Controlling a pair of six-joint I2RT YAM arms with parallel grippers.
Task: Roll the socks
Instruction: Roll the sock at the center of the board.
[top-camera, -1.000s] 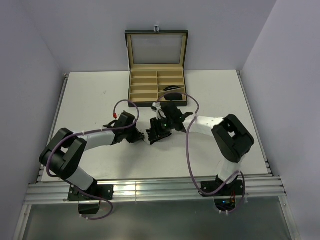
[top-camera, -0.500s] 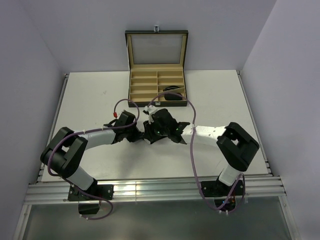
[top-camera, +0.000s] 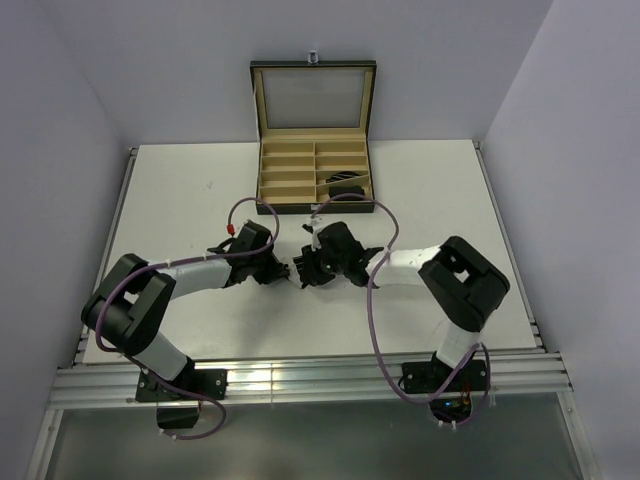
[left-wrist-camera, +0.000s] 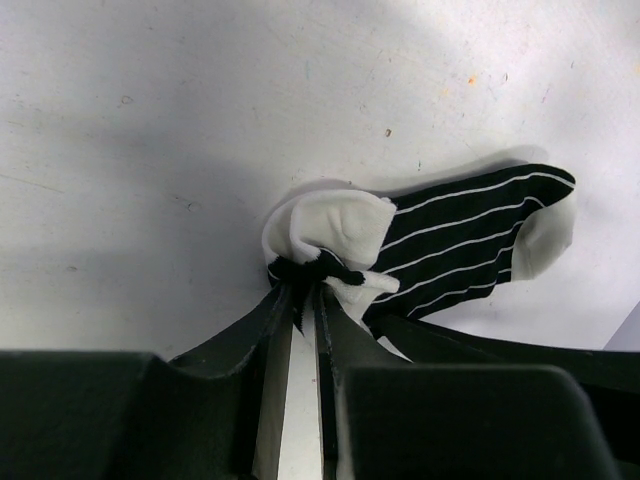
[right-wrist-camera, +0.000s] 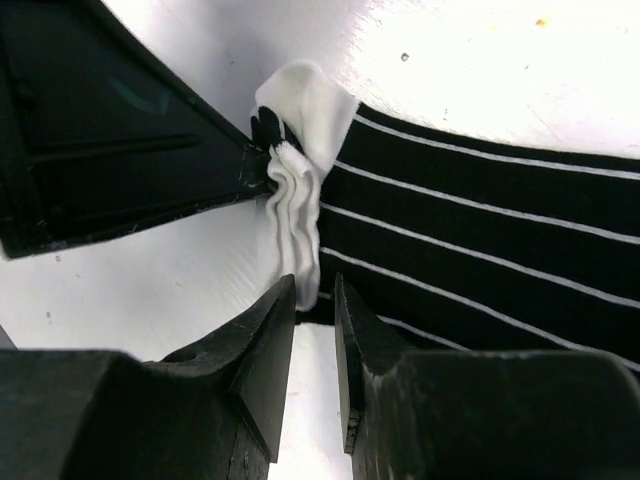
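A flat white table (top-camera: 180, 200) carries everything. Beyond both claws, at the table's far edge, stands an open black box with a tan lining and slotted compartments (top-camera: 262, 165). A small dark bundle (top-camera: 345, 180) lies in the compartment nearest the right claw.

The two black-and-white arms bend inward, so that the left claw (top-camera: 283, 270) and the right claw (top-camera: 303, 272) meet tip to tip mid-table.

Between them lies a soft black sock with thin white stripes (left-wrist-camera: 470, 235). It is flat on the table and stretches away from the left claw's tips toward the right claw.

The left claw (left-wrist-camera: 303, 285) is pinched down on the striped sock, with a black scrap of fabric caught between its nearly touching fingers. The sock's crumpled white end (left-wrist-camera: 335, 225) bunches just ahead of those tips.

In the right wrist view, the right claw (right-wrist-camera: 315, 290) has its jaws drawn narrow. The sock's (right-wrist-camera: 480, 230) rippled white edge (right-wrist-camera: 295, 230) sits right at the gap. I cannot tell whether the fabric is actually clamped there.
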